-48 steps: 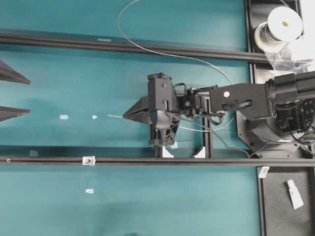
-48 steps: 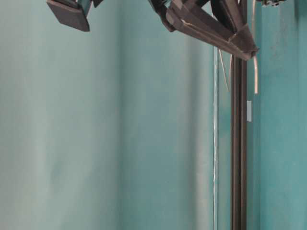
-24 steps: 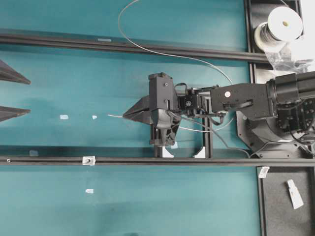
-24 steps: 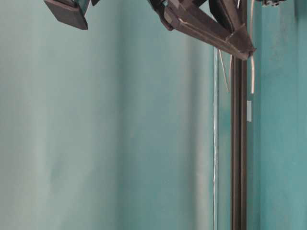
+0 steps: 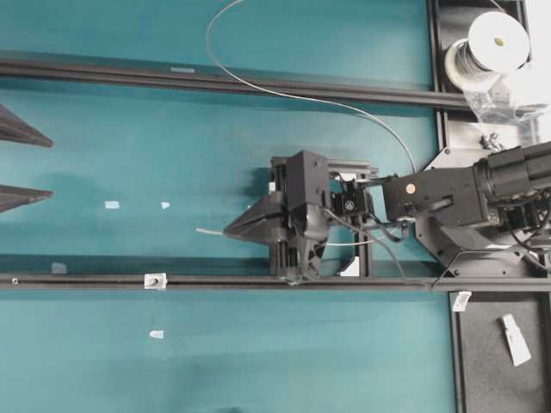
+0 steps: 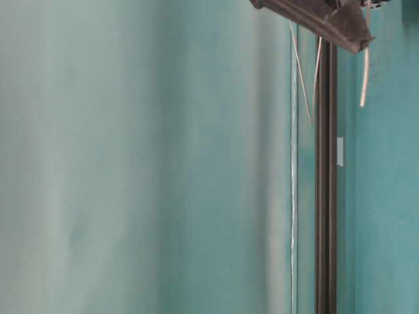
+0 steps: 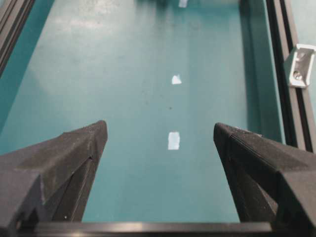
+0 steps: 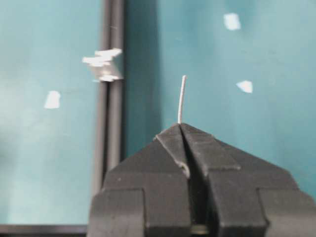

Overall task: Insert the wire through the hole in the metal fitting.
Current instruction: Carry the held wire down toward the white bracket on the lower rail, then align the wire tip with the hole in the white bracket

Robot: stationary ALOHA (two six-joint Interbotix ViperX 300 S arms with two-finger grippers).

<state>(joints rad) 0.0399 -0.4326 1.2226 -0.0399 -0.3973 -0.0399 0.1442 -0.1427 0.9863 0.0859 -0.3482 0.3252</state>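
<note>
1. Right gripper (image 5: 231,231) has its jaws pressed together on the wire (image 5: 209,231), whose short free end sticks out past the fingertips toward 9 o'clock in the overhead view.
2. From the right wrist camera, the wire (image 8: 181,98) rises straight toward 12 o'clock from the closed tips of the right gripper (image 8: 181,126).
3. Behind the jaws, the wire runs in a long arc up toward 12 o'clock and back to the spool (image 5: 492,43) at the upper right.
4. Metal fitting (image 5: 155,280) sits on the lower black rail (image 5: 86,280), at about 8 o'clock from the wire tip and apart from it.
5. In the right wrist view the metal fitting (image 8: 104,64) shows blurred at 10 o'clock from the wire end.
6. Left gripper (image 7: 160,136) stands spread wide over the teal table (image 7: 123,74), holding nothing, with white tape scraps (image 7: 174,140) between its fingers.
</note>
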